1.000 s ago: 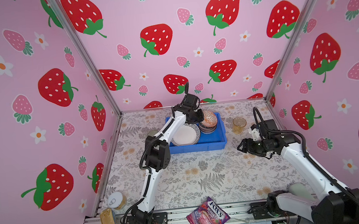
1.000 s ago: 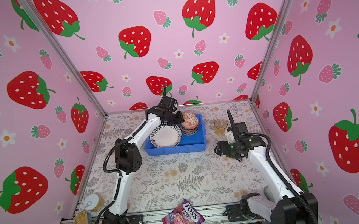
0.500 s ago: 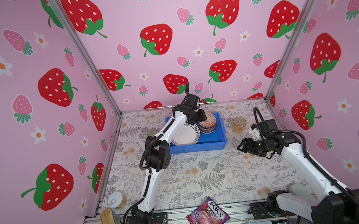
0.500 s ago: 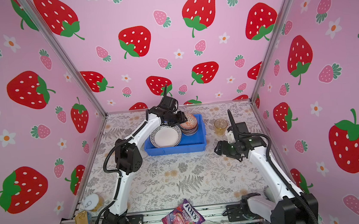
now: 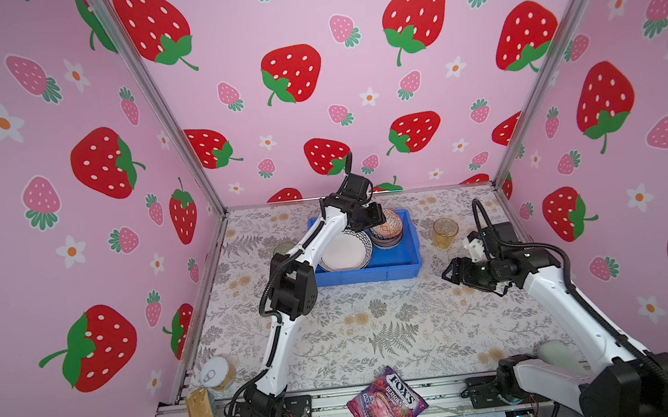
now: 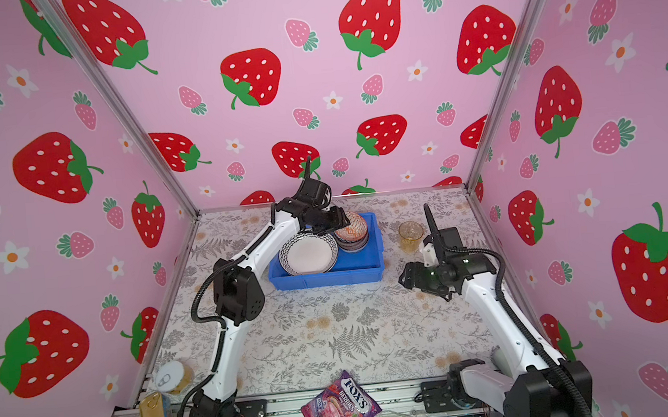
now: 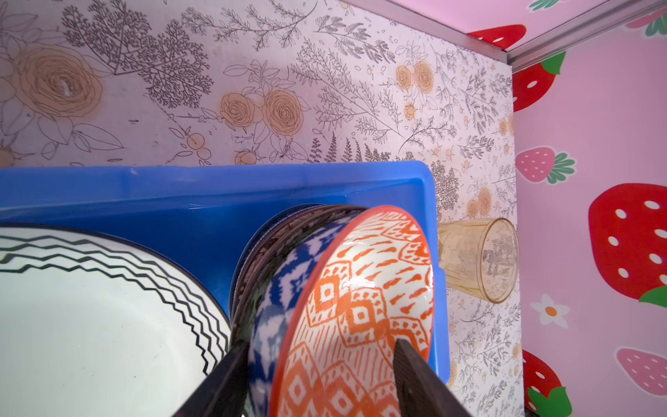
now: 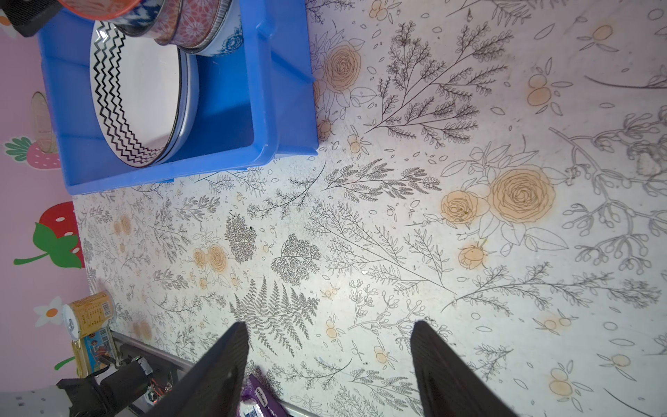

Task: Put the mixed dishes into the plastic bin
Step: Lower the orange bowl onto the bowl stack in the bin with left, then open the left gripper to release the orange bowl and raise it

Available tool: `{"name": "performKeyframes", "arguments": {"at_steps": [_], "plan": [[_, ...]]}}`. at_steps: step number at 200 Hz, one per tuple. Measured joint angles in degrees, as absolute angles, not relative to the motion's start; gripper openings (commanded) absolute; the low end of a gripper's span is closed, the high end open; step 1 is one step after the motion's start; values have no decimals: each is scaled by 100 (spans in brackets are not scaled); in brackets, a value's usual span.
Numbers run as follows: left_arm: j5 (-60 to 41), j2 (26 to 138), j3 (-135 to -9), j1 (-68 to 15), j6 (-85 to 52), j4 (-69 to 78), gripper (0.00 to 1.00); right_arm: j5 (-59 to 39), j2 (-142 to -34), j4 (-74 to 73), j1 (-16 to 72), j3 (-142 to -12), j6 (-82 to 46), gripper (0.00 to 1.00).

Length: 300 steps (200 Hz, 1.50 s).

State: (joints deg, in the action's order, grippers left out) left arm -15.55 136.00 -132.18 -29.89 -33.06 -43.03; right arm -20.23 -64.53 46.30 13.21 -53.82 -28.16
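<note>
Tabletop scene in a strawberry-papered booth, with a blue plastic bin (image 5: 368, 274) at the far middle of the table (image 5: 377, 330). Inside the bin, toward its left end, a zigzag plate (image 5: 343, 252) lies on top of a second plate. At the bin's right end, against its far wall, sits a bowl stack (image 5: 387, 231). The orange bowl (image 7: 361, 307) is uppermost and looks slightly askew on a blue one.

The left claw (image 7: 321, 346) hangs over that stack. In the left wrist view its dark fingers (image 7: 231, 379) stand well apart, one outside the blue bowl and the other over the orange bowl's inside. Neither looks pressed to the rim, so the claw reads as released, holding nothing. The right claw (image 8: 330, 325) hovers above bare table off the bin's right front corner, fingers spread and empty.

Two glasses stand outside the bin. An amber tumbler (image 5: 445, 232) is upright just beside the bin's right wall. A green tumbler (image 5: 284, 248) is off its left wall, mostly hidden by the left arm.

The step in hand appears to be setting down the orange bowl, which looks all but done. Next, the left claw should lift straight up without nudging the stack. The right claw, nearest the amber tumbler, should close on it and carry it over the bin's right wall onto the bin's open floor.
</note>
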Motion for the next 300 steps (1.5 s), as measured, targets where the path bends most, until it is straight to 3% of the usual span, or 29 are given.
{"name": "performKeyframes", "arguments": {"at_steps": [67, 171, 300], "plan": [[-1551, 13478, -13384, -2985, -3256, -4521, 80, -2086, -6455, 4584, 1321, -5382, -2801, 74], [-1643, 13312, -13524, -2985, -3280, -4652, 81, -2093, -6458, 4534, 1321, -5339, -2727, 74], [-1918, 12722, -12766, -2989, -3404, -4226, 80, -2106, -6458, 4501, 1295, -5317, -2720, 74]]}}
